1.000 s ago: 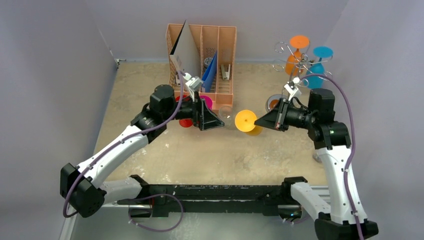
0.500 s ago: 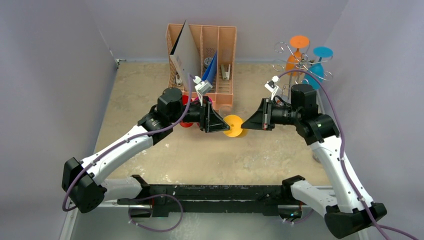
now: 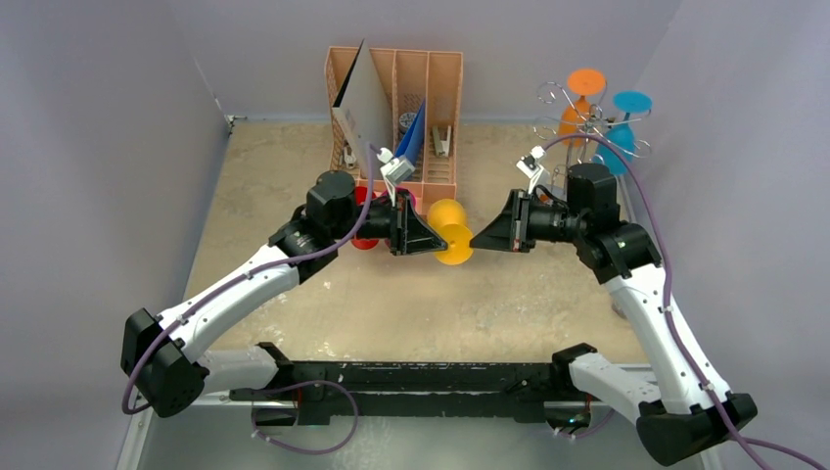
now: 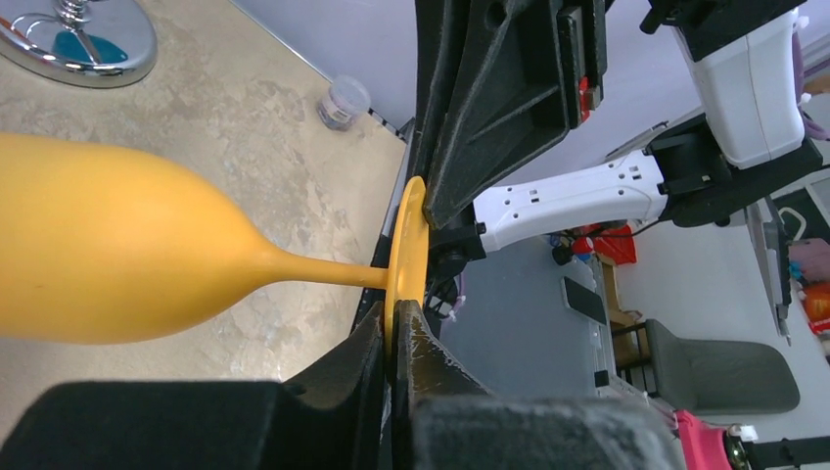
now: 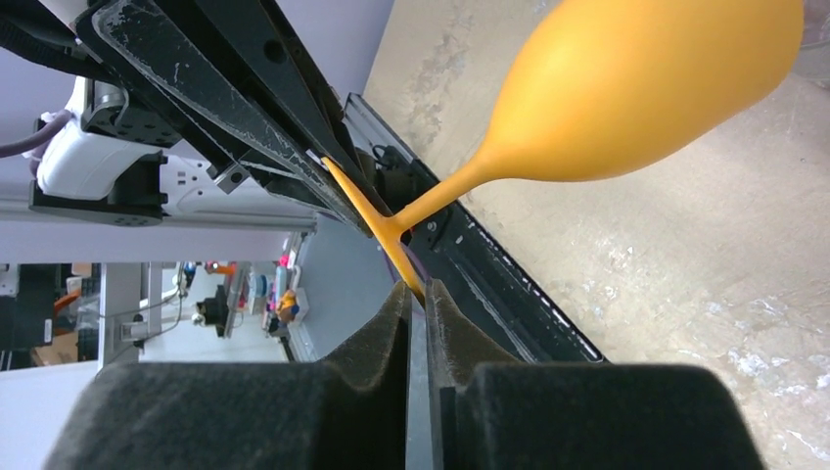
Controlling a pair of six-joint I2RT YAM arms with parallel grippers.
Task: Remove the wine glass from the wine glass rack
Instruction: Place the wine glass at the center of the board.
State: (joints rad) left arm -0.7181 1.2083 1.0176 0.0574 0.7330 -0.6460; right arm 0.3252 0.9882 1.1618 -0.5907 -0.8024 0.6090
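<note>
A yellow wine glass (image 3: 448, 227) hangs in the air over the middle of the table, between my two grippers. My left gripper (image 3: 436, 244) is shut on the rim of its round foot (image 4: 409, 245), and the bowl (image 4: 98, 255) points away to the left in the left wrist view. My right gripper (image 5: 419, 291) stands open by a narrow gap, with the opposite edge of the foot between its fingertips. The silver wine glass rack (image 3: 590, 122) stands at the back right. An orange glass (image 3: 579, 103) and a blue glass (image 3: 622, 137) hang on it.
A peach slotted organiser (image 3: 440, 83) with papers stands at the back centre. Red (image 3: 363, 238) and magenta items lie behind the left wrist. The rack's shiny disc base (image 4: 83, 39) and a small jar (image 4: 343, 98) show in the left wrist view.
The right arm carried the yellow glass leftward to the left gripper. The left jaws closed on its foot, and the right jaws have just parted slightly.
</note>
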